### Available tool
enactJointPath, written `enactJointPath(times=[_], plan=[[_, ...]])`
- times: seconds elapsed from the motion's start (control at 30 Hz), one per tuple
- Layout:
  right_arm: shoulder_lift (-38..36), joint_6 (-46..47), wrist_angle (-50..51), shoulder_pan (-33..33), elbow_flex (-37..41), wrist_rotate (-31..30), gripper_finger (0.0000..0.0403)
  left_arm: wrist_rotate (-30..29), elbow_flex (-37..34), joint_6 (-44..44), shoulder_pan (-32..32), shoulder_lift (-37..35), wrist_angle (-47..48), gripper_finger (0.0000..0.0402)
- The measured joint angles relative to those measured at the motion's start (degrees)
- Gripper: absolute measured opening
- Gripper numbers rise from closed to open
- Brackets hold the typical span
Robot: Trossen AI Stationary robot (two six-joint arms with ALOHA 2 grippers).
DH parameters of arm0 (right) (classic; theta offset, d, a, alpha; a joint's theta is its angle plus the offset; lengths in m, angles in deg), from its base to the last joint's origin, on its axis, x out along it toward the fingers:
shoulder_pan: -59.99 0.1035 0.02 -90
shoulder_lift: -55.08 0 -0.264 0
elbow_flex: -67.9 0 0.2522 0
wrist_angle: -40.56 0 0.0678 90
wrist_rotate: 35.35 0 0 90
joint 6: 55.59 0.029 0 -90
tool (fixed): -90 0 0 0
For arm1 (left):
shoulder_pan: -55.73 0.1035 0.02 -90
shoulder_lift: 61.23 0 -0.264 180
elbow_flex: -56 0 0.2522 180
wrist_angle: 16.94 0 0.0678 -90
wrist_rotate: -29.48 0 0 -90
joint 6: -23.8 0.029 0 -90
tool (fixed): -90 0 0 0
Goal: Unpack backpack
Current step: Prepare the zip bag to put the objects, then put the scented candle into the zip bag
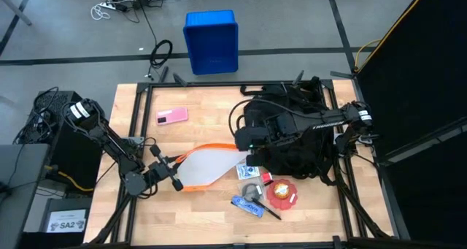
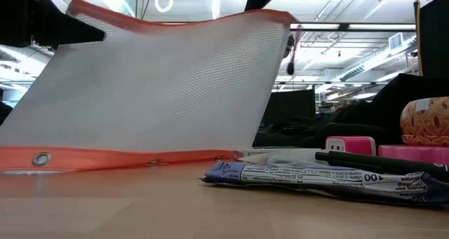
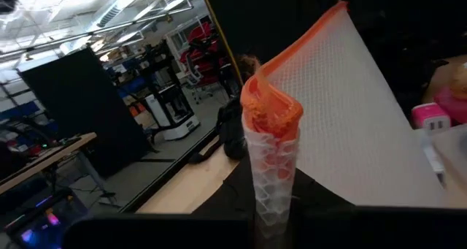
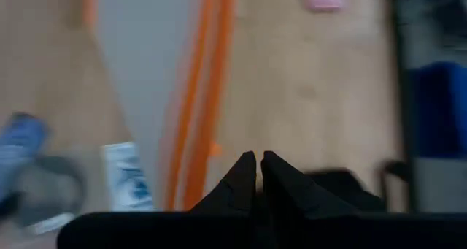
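backpack (image 1: pixel 295 136) right of table centre | mesh pouch (image 1: pixel 208 165) left of it, mid-table | phone (image 1: pixel 172 116) upper left of pouch | crate (image 1: pixel 211 41) on floor, top centre | small items (image 1: pixel 266 194) below backpack

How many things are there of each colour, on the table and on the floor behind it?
Black: 2, the backpack and the pen
White with orange edge: 1, the mesh pouch
Pink: 2, the flat pink item and the small pink cube
Red: 1, the round red thing
Blue: 2, the blue packet and the blue crate on the floor
White and blue: 1, the small packet
Grey: 1, the round grey thing
Total: 10
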Motion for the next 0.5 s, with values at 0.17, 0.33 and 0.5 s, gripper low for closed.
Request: enactJointPath(times=[0.17,0.33,0.5], plan=[[-2.27,5.52,5.20,2.92,-2.63,-1.63,0.0000,-1.89,-3.11,-5.16,-0.79,0.00,0.36,0.0000],[-4.55,9.02,5.22,6.13,-0.28,-1.67,0.0000,-2.04,-4.14,-6.89,-0.93,0.00,0.35,0.0000],[-4.81,14.23,4.87,8.41,5.26,-1.69,0.0000,-2.03,-4.07,-6.53,-0.93,0.00,0.40,0.0000]])
